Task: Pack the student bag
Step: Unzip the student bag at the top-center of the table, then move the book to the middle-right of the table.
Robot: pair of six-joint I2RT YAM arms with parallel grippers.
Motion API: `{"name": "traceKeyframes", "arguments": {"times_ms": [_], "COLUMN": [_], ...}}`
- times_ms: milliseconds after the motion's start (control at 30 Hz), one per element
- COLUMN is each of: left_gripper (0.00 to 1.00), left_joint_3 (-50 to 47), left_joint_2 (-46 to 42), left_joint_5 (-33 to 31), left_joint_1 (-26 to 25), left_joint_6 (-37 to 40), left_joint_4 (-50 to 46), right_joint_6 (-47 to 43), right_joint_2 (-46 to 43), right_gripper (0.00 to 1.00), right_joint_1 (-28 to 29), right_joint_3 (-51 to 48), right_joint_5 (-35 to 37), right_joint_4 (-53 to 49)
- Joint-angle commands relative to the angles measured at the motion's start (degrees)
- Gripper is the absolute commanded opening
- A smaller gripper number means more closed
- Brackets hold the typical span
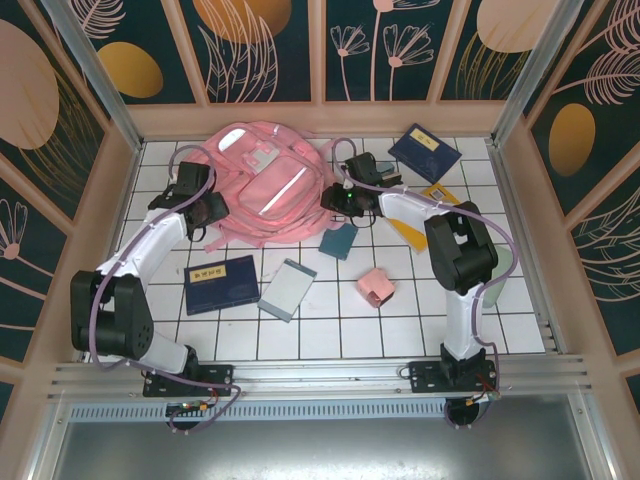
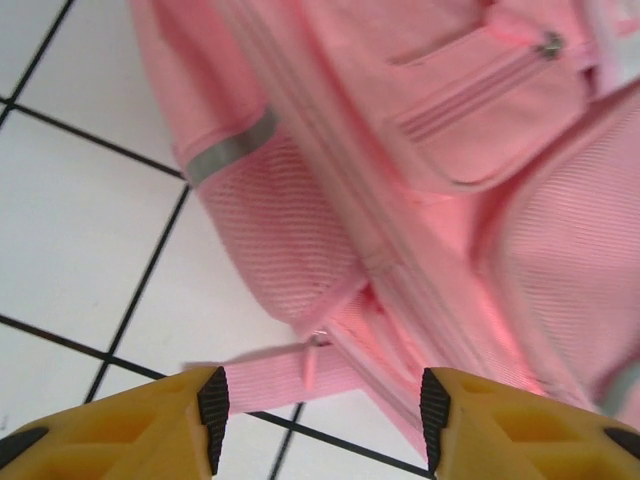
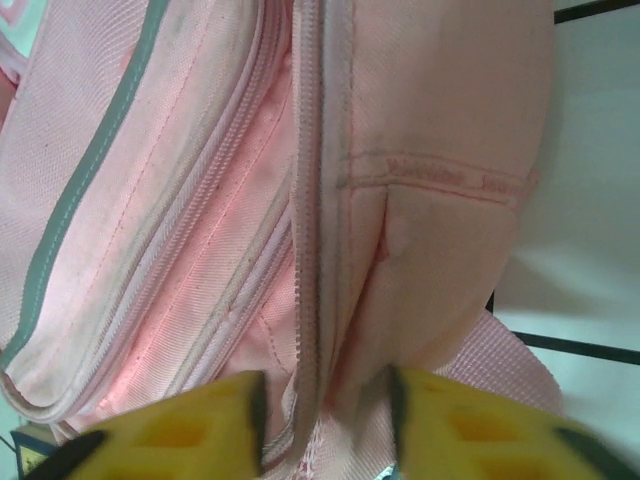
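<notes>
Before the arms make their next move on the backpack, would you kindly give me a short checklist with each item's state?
1. Left gripper open at the student bag's edge: ok.
2. Right gripper clear of the fabric: cannot tell; a fold sits between its jaws.
3. Zipper open for packing: not ok; the visible stretch looks closed.
4. Nearer blue book lying free: ok.

student bag (image 1: pixel 262 185) on table (image 1: pixel 400 330), book (image 1: pixel 222 284) before it

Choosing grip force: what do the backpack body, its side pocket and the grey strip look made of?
Student bag: likely woven synthetic fabric, matte, with visible weave and stitching. Side pocket: mesh, fine grid texture. Grey strip: seemingly reflective tape, smoother.
</notes>
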Motion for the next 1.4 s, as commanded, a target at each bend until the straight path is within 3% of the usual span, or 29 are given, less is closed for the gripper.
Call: {"name": "traceKeyframes", "arguments": {"times_ms": [0, 100, 300, 367, 500, 700, 933, 1200, 1367], "left_gripper": [0.57, 0.60, 0.76, 0.77, 0.70, 0.71, 0.72, 0.71, 0.71], "left_joint_3": [2.18, 3.06, 3.05, 3.02, 3.68, 8.65, 15.26, 21.30, 24.38], "left_joint_2": [-0.81, -0.52, 0.79, 1.45, 3.22, 9.32, 17.73, 24.87, 28.46], "left_joint_5": [5.56, 7.18, 9.30, 10.35, 12.48, 14.18, 15.59, 17.57, 18.45], "left_joint_1": [-1.03, -2.75, -6.47, -8.29, -12.19, -17.86, -22.89, -25.96, -26.99], "left_joint_6": [2.30, 2.09, 0.24, -0.56, -2.66, -4.65, -4.29, -4.42, -4.67], "left_joint_4": [1.36, 2.68, 5.42, 6.46, 11.05, 14.48, 14.72, 14.81, 14.81], "right_joint_6": [-1.99, -2.57, -3.21, -2.10, 1.71, 2.81, 1.67, 0.41, -0.38], "right_joint_2": [-5.16, -7.96, -13.92, -15.97, -20.14, -24.66, -20.28, -7.57, -5.21], "right_gripper": [0.52, 0.63, 0.84, 0.93, 0.98, 0.99, 0.93, 0.86, 0.83], "right_joint_1": [-0.41, -0.54, -0.62, -1.41, -5.06, -12.10, -21.46, -22.51, -20.65], "right_joint_3": [0.01, -1.60, -6.69, -8.86, -14.86, -21.90, -21.32, -12.97, -13.22], "right_joint_5": [2.90, 5.84, 11.60, 14.11, 16.23, 22.90, 19.40, 16.18, 13.14], "right_joint_4": [0.50, -0.31, -0.19, -0.31, 0.72, 0.87, 4.33, 3.76, 2.25]}}
